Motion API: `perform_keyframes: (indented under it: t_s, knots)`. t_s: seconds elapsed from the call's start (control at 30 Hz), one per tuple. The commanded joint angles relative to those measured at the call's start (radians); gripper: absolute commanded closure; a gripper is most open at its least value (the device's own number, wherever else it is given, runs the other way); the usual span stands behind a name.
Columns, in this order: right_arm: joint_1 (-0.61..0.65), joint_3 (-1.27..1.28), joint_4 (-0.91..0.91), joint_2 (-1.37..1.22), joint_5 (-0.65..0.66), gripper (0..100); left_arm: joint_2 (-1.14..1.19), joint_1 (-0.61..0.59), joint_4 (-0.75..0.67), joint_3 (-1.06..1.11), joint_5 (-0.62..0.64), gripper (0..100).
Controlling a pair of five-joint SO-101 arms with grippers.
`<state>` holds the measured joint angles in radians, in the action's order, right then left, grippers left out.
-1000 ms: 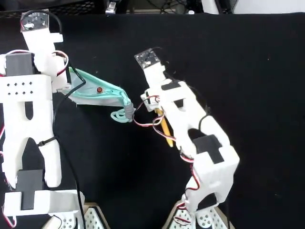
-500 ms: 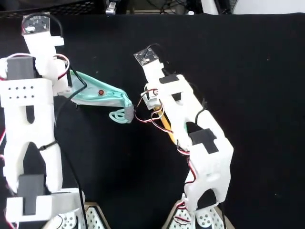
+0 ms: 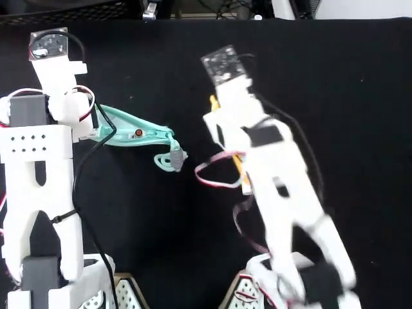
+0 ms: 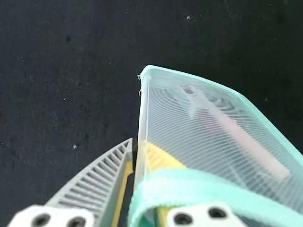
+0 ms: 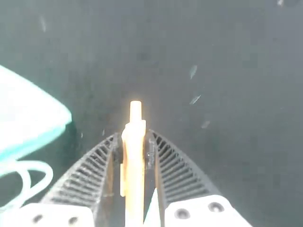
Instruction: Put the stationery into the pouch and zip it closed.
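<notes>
The high camera looks down over the table (image 3: 360, 129); both wrist cameras sit close behind their fingers (image 4: 94, 179), sharing the pouch (image 4: 203, 137).

The right claw (image 5: 134, 138) pulls away from the pouch (image 3: 138, 134) — a second ago it sat just beside the pouch's zip end, and now that end lies well apart from it, off to one side. The yellow pen (image 5: 135, 156) travels with the claw, pinched between its fingers and poking out just past their tips. The right arm lifts higher over the table. In the left claw (image 4: 137, 147) the pouch settles flatter — its outline slimmer from above, its cord loop (image 3: 166, 161) swung slightly outward.
</notes>
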<state>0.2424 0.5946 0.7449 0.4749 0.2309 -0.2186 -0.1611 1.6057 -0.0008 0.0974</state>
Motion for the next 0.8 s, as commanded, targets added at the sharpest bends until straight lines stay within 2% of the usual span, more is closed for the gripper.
perform_keyframes:
  t_s: [0.0,0.17,0.27,0.47,0.6,0.77]
  knots:
    - [0.0,0.002,-0.018,0.298,0.0,98.6,0.006,0.008,-0.005,0.048,-0.006,97]
    - [0.123,-0.004,-0.041,0.596,-0.011,98.5,0.006,0.007,-0.005,0.048,-0.006,97]
    - [0.218,0.004,-0.089,0.702,-0.092,98.5,0.006,0.007,-0.005,0.048,-0.006,97]
    - [0.301,0.01,-0.224,0.717,-0.129,98.5,0.006,0.007,-0.005,0.05,-0.006,97]
    - [0.405,0.013,-0.256,0.705,-0.129,98.5,0.006,0.002,-0.005,0.05,-0.006,97]
    - [0.493,0.041,-0.411,0.693,-0.129,98.5,0.006,0.001,0.0,0.05,-0.006,97]
